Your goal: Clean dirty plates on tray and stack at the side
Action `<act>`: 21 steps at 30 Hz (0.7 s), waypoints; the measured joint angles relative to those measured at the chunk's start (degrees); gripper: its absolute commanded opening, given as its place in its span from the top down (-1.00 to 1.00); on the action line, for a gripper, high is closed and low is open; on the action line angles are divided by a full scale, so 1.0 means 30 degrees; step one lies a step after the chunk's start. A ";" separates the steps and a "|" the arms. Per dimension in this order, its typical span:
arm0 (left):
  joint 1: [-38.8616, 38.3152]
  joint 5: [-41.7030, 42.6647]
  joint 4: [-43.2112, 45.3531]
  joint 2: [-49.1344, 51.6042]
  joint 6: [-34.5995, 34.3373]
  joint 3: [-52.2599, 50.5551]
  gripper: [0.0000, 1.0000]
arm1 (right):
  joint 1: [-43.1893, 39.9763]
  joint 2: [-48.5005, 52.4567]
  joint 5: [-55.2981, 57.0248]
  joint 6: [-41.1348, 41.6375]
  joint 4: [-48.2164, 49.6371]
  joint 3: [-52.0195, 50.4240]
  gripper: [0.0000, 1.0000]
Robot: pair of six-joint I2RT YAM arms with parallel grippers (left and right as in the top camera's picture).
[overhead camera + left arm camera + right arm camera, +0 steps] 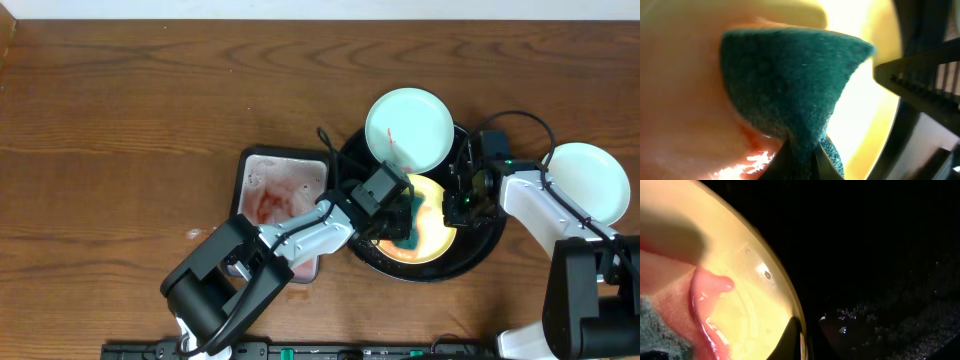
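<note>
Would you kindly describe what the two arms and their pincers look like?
Both the left arm and right arm have white links joined by bulky black housings. Thin black cables loop above the right wrist, where a small green light glows. The left pincer and right pincer have slim dark fingers.

Small round plates, 3 tot.: 2 pale mint-white, i.e. first mint-white plate [408, 130] & second mint-white plate [590, 183], + 1 yellow round plate [438, 238]. Plates w/ red smears: 2 of 3, the yellow one & the first mint-white one. Also 1 large round glossy black tray [480, 250], 1 rectangular silver metal pan [280, 170], 1 teal-green scouring sponge [412, 218], 1 brown wood-grain table [120, 120]. Black-and-white robot arms: 2, left arm [300, 235] & right arm [530, 200].
</note>
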 measured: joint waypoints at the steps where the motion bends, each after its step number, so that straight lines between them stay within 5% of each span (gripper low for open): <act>1: -0.0007 -0.0299 -0.0670 0.0000 0.0036 0.0219 0.86 | 0.0000 0.0000 0.0000 0.0007 -0.0007 0.0000 0.97; 10: 0.0233 -0.6273 -0.7890 -0.0036 0.0364 0.2958 0.85 | 0.0124 0.0000 -0.0430 0.0087 -0.0146 -0.0007 0.97; 16: 0.0248 -0.7271 -0.7388 0.0117 0.1005 0.3111 0.85 | 0.0277 -0.0007 -0.0743 0.0175 -0.0058 -0.0007 0.97; 21: 0.0656 -0.4138 -0.4750 0.0437 0.0452 0.2951 0.85 | 0.0277 0.0000 -0.0699 0.0175 0.0066 -0.0007 0.97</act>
